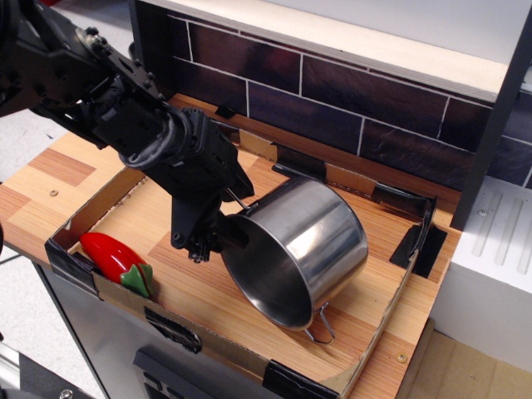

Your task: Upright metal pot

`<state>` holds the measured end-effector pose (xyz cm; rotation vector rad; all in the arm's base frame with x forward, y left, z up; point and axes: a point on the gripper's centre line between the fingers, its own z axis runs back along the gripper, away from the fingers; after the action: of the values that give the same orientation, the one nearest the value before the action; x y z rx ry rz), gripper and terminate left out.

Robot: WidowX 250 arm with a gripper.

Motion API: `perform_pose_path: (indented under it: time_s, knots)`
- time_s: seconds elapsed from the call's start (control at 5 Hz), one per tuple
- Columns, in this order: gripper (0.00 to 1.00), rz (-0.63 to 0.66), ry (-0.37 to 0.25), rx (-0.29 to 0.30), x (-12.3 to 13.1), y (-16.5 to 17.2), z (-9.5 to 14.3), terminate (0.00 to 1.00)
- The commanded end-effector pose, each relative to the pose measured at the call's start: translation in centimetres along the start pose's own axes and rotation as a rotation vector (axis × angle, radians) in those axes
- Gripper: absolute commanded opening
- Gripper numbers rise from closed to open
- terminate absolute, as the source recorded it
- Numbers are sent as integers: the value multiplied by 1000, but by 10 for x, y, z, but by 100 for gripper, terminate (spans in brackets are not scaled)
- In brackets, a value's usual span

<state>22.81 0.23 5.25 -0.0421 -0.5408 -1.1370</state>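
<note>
The metal pot (309, 245) is a shiny steel round pot lying tilted on its side in the wooden tray, its mouth facing down-left toward the camera. One wire loop handle (320, 326) points down at the tray's front. My black gripper (218, 234) is at the pot's upper-left rim, and its fingers appear open around the rim and the other wire handle there. The exact contact is hidden by the gripper body.
A red toy pepper with a green stem (115, 258) lies at the tray's front left corner. The tray has low cardboard walls (208, 345) with black tape. A dark tiled back wall (349, 100) stands behind. A white block (490, 258) is at the right.
</note>
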Motion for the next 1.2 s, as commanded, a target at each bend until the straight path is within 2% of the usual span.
perform_pose_path:
  time_s: [0.0, 0.2, 0.4, 0.6, 0.8, 1.0]
  knots:
    - [0, 97, 45, -96, -2, 25, 19, 0]
    - [0, 244, 197, -181, 2, 35, 37, 0]
    - [0, 349, 333, -222, 6, 39, 49, 0]
    - [0, 495, 503, -327, 3, 39, 49, 0]
    - [0, 537, 535, -409, 1, 35, 40, 0]
    - [0, 582, 532, -455, -6, 38, 30, 0]
